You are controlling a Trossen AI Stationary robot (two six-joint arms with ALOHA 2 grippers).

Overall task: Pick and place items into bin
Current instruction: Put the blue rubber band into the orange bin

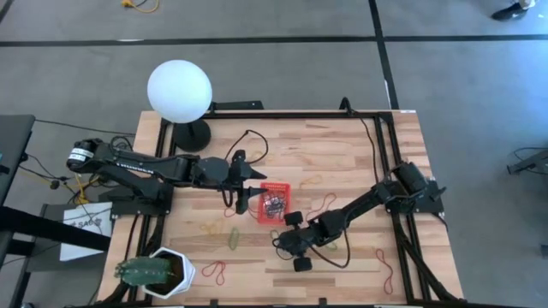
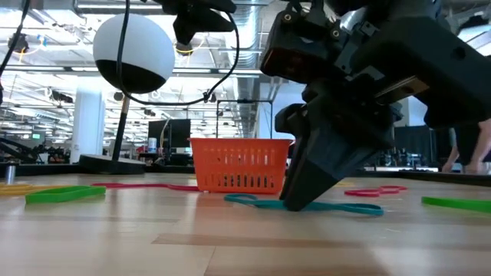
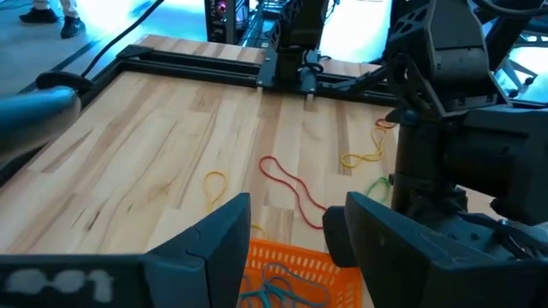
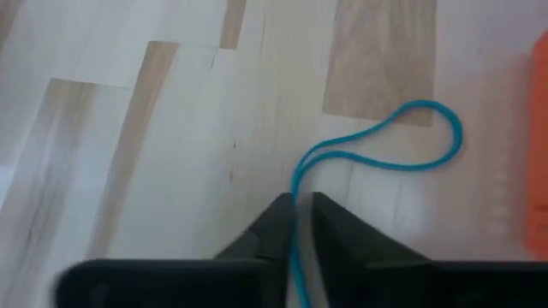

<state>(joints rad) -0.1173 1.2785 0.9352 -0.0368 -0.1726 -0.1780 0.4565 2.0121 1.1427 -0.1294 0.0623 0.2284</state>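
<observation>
The red mesh bin (image 1: 274, 203) stands mid-table and holds several bands; it also shows in the low view (image 2: 239, 165) and the left wrist view (image 3: 291, 272). My left gripper (image 1: 253, 190) hovers open over the bin's left side, with its fingers (image 3: 214, 248) spread above the rim. My right gripper (image 1: 289, 242) is down at the table just near of the bin, shut on a teal rubber band (image 4: 411, 141). Loose bands lie flat on the wood: red (image 1: 324, 204), yellow (image 1: 310, 181), green (image 1: 231, 238). My right gripper (image 4: 298, 224) pinches the teal band between its two fingertips partway along the loop (image 4: 296, 201). The fingers come from above, slanting down to the table (image 2: 307, 201). The rest of the band (image 2: 349, 208) lies slack on the wood on both sides of the fingers.
A white globe lamp (image 1: 179, 91) stands at the far left. A white hexagonal plant pot (image 1: 158, 272) sits at the near left corner. A black cable (image 1: 248, 141) loops beyond the bin. More bands lie at the near edge: red (image 1: 214, 272), red (image 1: 385, 265).
</observation>
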